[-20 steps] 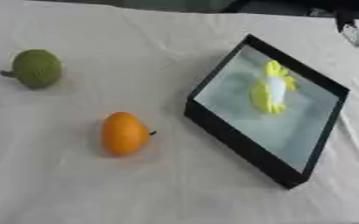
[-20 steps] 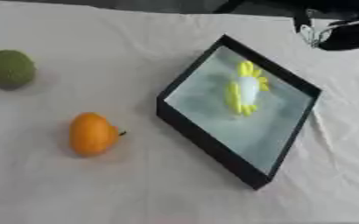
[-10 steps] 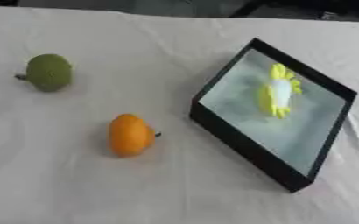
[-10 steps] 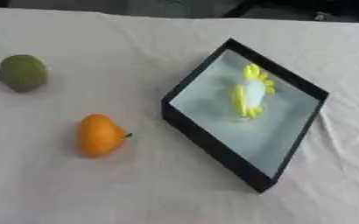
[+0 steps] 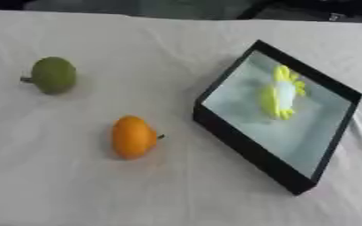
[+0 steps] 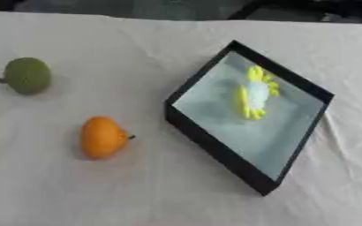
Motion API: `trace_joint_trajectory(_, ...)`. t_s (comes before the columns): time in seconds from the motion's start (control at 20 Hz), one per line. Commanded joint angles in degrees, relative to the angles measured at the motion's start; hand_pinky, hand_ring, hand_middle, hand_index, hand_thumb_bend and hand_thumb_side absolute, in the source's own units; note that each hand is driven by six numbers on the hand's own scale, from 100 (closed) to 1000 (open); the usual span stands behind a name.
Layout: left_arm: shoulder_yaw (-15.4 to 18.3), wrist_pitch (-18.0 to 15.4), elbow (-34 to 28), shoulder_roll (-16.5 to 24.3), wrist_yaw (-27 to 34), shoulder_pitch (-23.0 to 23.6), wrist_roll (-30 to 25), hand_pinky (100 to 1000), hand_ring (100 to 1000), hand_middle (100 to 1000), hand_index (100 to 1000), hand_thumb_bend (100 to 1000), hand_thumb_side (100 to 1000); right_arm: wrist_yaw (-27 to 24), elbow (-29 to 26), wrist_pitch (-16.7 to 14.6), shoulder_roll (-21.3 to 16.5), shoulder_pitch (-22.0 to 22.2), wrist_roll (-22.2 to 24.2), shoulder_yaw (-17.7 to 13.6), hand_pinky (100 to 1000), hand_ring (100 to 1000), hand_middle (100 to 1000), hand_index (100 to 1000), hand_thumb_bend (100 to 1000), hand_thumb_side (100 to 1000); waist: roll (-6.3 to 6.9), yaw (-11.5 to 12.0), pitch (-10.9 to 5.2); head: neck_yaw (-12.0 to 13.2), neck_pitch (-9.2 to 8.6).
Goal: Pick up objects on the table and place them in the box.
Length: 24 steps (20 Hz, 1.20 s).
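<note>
White cloth-covered table (image 5: 176,194) is wide open. The shallow black box with a pale floor (image 5: 250,150) sits right, holding one yellow-and-white flower-shaped piece (image 5: 282,92). Still out: the orange fruit (image 5: 132,136) just left of the box and the green round fruit (image 5: 54,75) far left, both unobstructed. Neither hand shows, so their state can't be told.

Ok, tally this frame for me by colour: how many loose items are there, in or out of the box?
Orange: 1, the orange round fruit on the white cloth.
Green: 1, the green round fruit on the cloth.
Yellow and white: 1, the yellow-and-white object inside the black rectangular box.
Total: 3 items, plus 1 box.
</note>
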Motion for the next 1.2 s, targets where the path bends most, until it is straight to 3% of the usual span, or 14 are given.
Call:
trace_joint_trajectory(0.05,-1.8,0.4,-0.9,6.1,0.8,-1.2,-5.4,761,700,776,861,100,699,-1.6,2.3,1.5,1.6,-2.0,0.1,-0.1,948,847,752,824,100,272,0.23,0.0,-1.36,-0.2,0.19)
trace_joint_trajectory(0.4,-6.8,0.8,-0.9,12.8,6.8,-4.9,-14.6,775,723,800,887,100,765,-2.0,6.9,3.0,5.1,-3.6,0.1,0.0,949,842,747,815,100,318,0.67,0.1,-1.38,-0.2,0.19)
trace_joint_trajectory(0.55,-8.1,0.5,-0.9,14.0,8.0,-6.7,-16.9,782,735,811,897,100,802,-1.6,7.6,2.9,5.5,-3.7,0.1,0.1,948,840,745,814,100,318,0.7,0.0,-1.42,-0.1,0.19)
trace_joint_trajectory(0.8,-12.3,0.5,-0.9,14.6,8.4,-11.9,-22.8,805,758,824,898,100,785,-0.5,8.6,2.8,6.4,-3.8,0.4,0.4,947,838,742,812,100,339,0.67,0.0,-1.38,0.3,0.19)
trace_joint_trajectory(0.85,-12.9,0.5,-0.9,14.5,8.6,-12.6,-23.8,807,758,823,895,100,781,-0.4,8.7,2.8,6.6,-3.7,0.5,0.5,948,837,741,811,100,300,0.68,0.0,-1.35,0.4,0.19)
trace_joint_trajectory(0.9,-13.4,0.5,-0.9,14.2,8.7,-13.2,-24.7,808,760,826,894,100,753,-0.2,8.9,2.8,6.7,-3.7,0.5,0.5,948,837,741,811,100,349,0.69,0.0,-1.32,0.4,0.19)
trace_joint_trajectory(1.05,-14.3,0.7,-0.9,13.9,7.9,-14.6,-27.0,846,793,842,892,100,618,0.1,9.3,2.8,7.0,-3.5,0.8,0.6,947,835,738,809,100,366,0.66,0.0,-1.21,0.4,0.19)
trace_joint_trajectory(1.2,-14.4,1.5,-0.9,14.1,4.0,-14.5,-27.5,910,841,856,908,277,477,0.5,9.6,2.7,7.0,-3.1,1.2,0.7,947,831,734,804,100,378,0.64,0.0,-1.08,0.5,0.19)
